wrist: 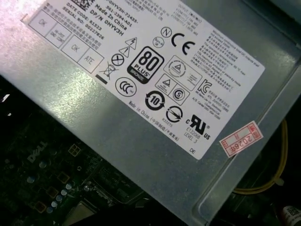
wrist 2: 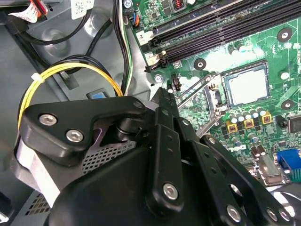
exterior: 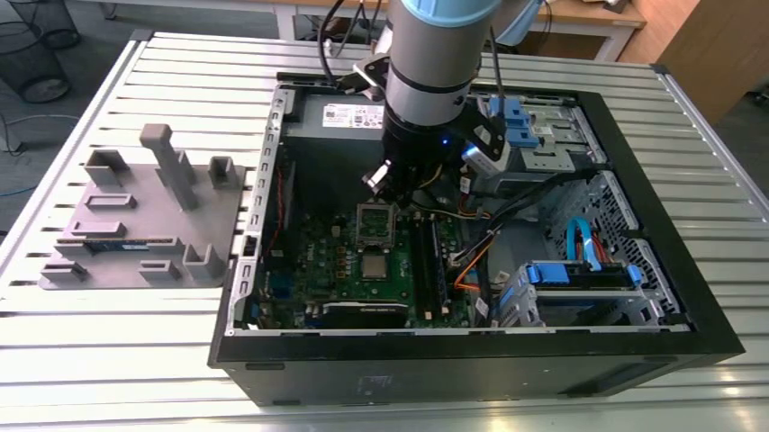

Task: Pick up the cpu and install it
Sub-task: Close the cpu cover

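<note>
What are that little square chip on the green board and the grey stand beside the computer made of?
The chip looks like metal with a pale matte silver top that catches light. The stand looks like dull grey plastic, matte and uniformly coloured, though I can't be sure.

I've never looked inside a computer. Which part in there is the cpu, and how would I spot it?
Start at the open black computer case on the slatted table and find the green circuit board on its floor. Near the board's middle lies the cpu, a small flat square with a shiny silver top. The metal frame beside it is taller with a dark centre.

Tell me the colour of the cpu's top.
Shiny silver, best seen in the second wrist view, where the cpu sits on the green board.
</note>
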`<state>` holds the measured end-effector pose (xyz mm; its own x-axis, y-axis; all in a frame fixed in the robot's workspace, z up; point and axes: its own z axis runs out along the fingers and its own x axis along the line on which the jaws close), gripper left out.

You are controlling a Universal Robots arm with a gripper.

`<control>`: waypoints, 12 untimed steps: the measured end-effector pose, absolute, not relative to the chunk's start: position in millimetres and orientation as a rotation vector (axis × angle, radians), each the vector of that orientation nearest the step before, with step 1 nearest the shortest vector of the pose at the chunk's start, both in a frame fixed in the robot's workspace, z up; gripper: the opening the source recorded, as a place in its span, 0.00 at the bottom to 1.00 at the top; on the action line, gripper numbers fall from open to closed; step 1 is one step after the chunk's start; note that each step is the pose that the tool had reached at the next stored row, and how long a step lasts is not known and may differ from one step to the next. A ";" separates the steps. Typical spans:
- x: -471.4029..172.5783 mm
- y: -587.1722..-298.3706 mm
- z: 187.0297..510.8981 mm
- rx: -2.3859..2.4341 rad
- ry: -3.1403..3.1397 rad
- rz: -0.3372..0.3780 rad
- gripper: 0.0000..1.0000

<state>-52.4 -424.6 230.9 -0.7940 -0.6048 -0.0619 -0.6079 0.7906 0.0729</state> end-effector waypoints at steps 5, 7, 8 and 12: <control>-53.8 -424.7 231.0 -1.025 2.929 0.138 0.11; -54.3 -424.8 231.2 -1.036 2.925 0.138 0.11; -54.5 -424.8 231.3 -1.041 2.923 0.138 0.11; -55.1 -425.0 232.8 -1.061 2.916 0.138 0.11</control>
<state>-55.1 -425.0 232.8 -0.7660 -0.6397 -0.0636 -0.6429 0.7626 0.0712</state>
